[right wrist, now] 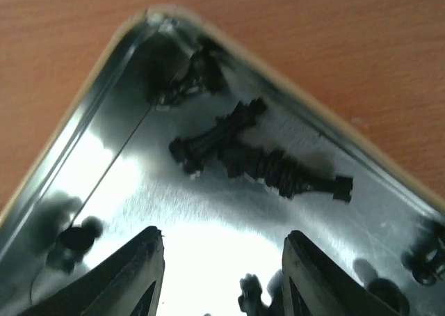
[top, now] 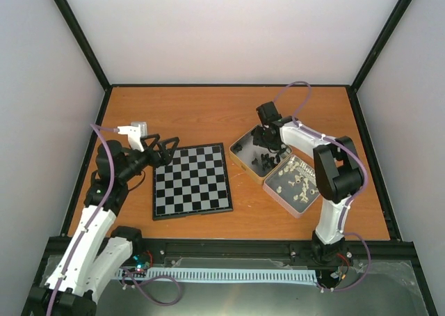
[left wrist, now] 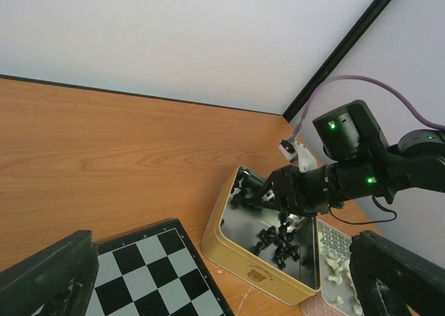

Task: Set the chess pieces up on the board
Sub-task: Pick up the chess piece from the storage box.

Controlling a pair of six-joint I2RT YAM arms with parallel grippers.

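The board (top: 192, 180) lies flat left of centre, and I see no chessmen on it; its corner also shows in the left wrist view (left wrist: 149, 267). Black chess pieces (left wrist: 278, 241) lie in a gold-rimmed tin (top: 240, 143). My right gripper (top: 265, 154) is open and reaches down into that tin. In the right wrist view its jaws (right wrist: 224, 250) stand wide just above the shiny floor, with two lying black pieces (right wrist: 229, 131) ahead and another (right wrist: 252, 296) between the fingers. My left gripper (top: 165, 151) is open and empty above the board's far left corner.
A second tin (top: 295, 184) of cream-white pieces sits right of the black-piece tin, touching it. A small white block (top: 132, 129) is fixed on my left gripper. Black frame posts and white walls enclose the wooden table (top: 208, 114).
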